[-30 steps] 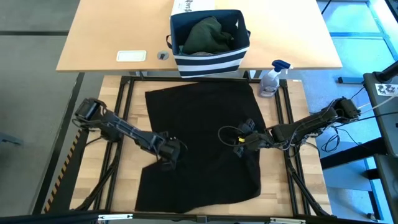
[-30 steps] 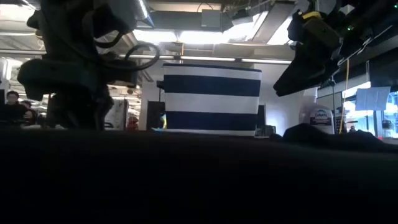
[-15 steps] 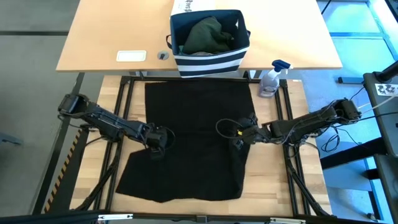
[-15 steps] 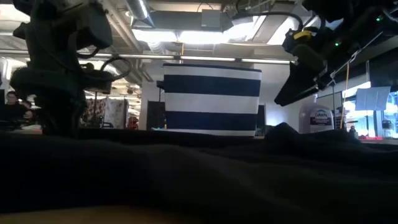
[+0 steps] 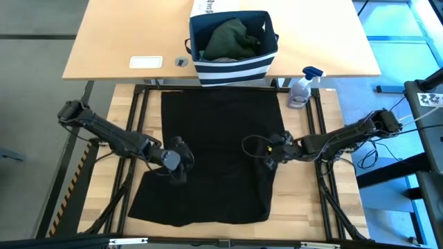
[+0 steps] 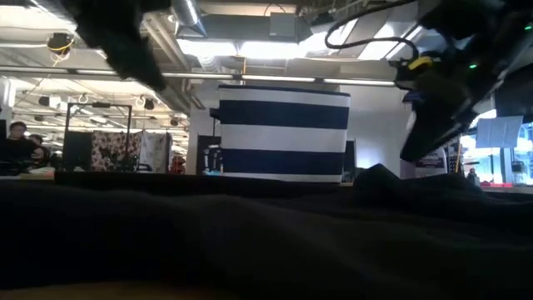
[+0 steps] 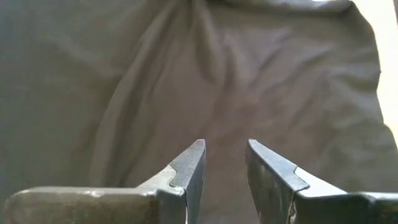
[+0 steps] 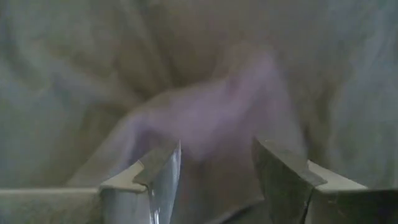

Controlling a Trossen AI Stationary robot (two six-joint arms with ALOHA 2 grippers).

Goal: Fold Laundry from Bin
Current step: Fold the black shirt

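A black garment (image 5: 214, 138) of the laundry lies spread flat on the wooden table. My left gripper (image 5: 177, 166) hangs open above its left part, with nothing between the fingers (image 7: 225, 144). My right gripper (image 5: 268, 158) stands open over the garment's right part, its fingers on either side of a raised fold (image 8: 211, 106). That fold shows as a small hump (image 6: 379, 173) in the low view. The striped bin (image 5: 234, 66) stands past the table's far edge, with a dark green garment (image 5: 228, 38) inside. My right gripper points steeply down at the raised fold (image 8: 211, 106) of the black garment. I cannot tell whether its fingertips touch the cloth.
A spray bottle (image 5: 302, 88) stands at the table's far right corner, just beyond the garment. A white printed box (image 5: 214, 7) sits behind the bin, and a white card (image 5: 146, 62) lies on the far desk. Bare wood shows at the near left (image 5: 142, 176) and right (image 5: 304, 200).
My left gripper has gone a little toward the table's left edge, then risen clear of the cloth. The garment's near half has slid left, and its near left corner has spread out; the far half has stayed. My right gripper has tipped more steeply downward.
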